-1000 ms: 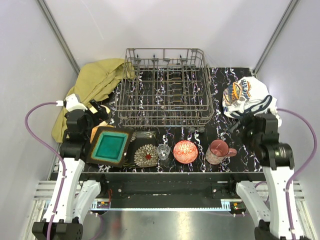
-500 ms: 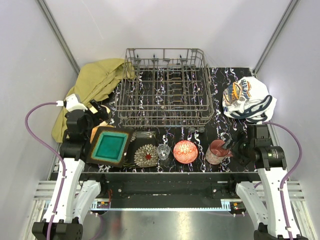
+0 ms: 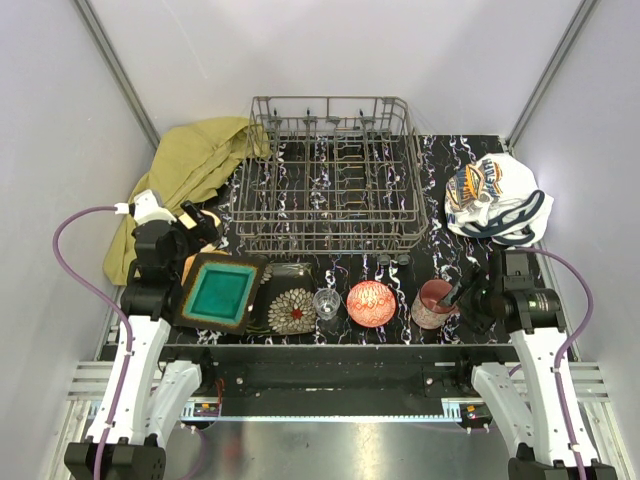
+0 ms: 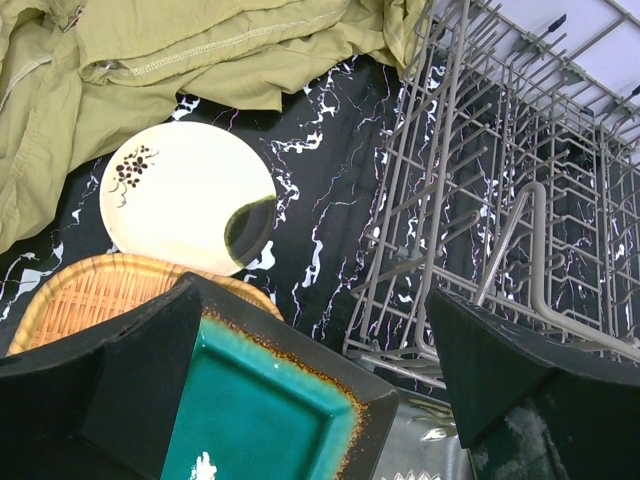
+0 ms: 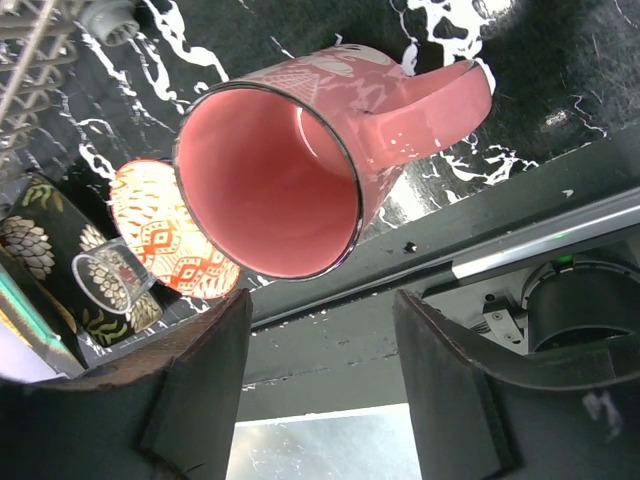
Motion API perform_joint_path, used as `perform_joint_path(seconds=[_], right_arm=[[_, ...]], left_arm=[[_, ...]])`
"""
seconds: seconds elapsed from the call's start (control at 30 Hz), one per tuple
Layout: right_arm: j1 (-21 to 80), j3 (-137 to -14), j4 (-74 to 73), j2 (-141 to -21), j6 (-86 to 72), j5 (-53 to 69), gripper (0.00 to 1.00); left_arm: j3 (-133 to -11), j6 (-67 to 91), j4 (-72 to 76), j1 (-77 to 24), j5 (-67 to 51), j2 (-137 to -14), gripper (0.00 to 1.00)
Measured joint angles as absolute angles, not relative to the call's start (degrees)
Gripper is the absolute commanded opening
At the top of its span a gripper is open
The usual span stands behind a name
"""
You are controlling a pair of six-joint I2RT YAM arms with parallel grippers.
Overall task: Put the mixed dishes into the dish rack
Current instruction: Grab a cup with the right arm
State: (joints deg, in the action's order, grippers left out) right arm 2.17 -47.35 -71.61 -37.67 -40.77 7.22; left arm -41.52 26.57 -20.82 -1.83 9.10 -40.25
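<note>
The dish rack stands empty at the back middle. Along the front edge lie a teal square plate, a dark floral plate, a clear glass, a red bowl and a pink cup. The left wrist view shows a cream round plate and an orange woven plate partly under the teal plate. My left gripper hangs open above the teal plate's far corner. My right gripper is open just right of the pink cup, nothing between its fingers.
An olive-yellow cloth is heaped left of the rack, reaching the cream plate. A white printed cloth lies at the right rear. The rack's near wall stands close to the left gripper's right finger. The table's front edge runs right in front of the dishes.
The right arm has swung from beside the white cloth down to the pink cup's right side, its jaws narrowing somewhat. The left arm has not moved.
</note>
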Motion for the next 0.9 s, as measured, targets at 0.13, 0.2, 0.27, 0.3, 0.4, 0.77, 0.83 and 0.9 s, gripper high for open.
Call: perform_joint_path(seconds=[0.13,0.2,0.27,0.3,0.4,0.77,0.83,0.9], right_arm=[[2.2,-46.2,-71.3,-39.2,-40.7,7.2,0.64],[2.2,-46.1,-71.0,-40.3,-40.5,7.2,0.64],[2.2,-46.0,-70.3,-41.3,-40.3,7.1,0.64],[2.2,-46.0,-70.1,-41.7,-40.3,7.1,0.64],[2.2,-46.0,-68.9,-43.1,-40.4,7.0,0.64],[2.2,-43.1,-64.2,-46.0,-41.9,5.9,0.59],[2.5,-41.9,-63.5,-46.4,-42.3,5.5,0.51],[2.7,-40.9,-63.0,-46.8,-42.6,5.5,0.51]], left_arm=[[-41.5,26.6,-20.4,-1.8,8.9,-40.4,0.99],[-41.5,26.6,-20.1,-1.8,8.8,-40.6,0.99],[-41.5,26.6,-19.9,-1.8,8.7,-40.9,0.99],[-41.5,26.6,-19.8,-1.8,8.7,-40.9,0.99],[-41.5,26.6,-19.6,-1.8,8.7,-41.3,0.99],[-41.5,27.0,-19.4,-1.8,7.4,-42.6,0.99],[-41.5,27.1,-19.2,-1.8,7.4,-42.6,0.99],[-41.5,27.1,-19.2,-1.8,7.3,-42.6,0.99]])
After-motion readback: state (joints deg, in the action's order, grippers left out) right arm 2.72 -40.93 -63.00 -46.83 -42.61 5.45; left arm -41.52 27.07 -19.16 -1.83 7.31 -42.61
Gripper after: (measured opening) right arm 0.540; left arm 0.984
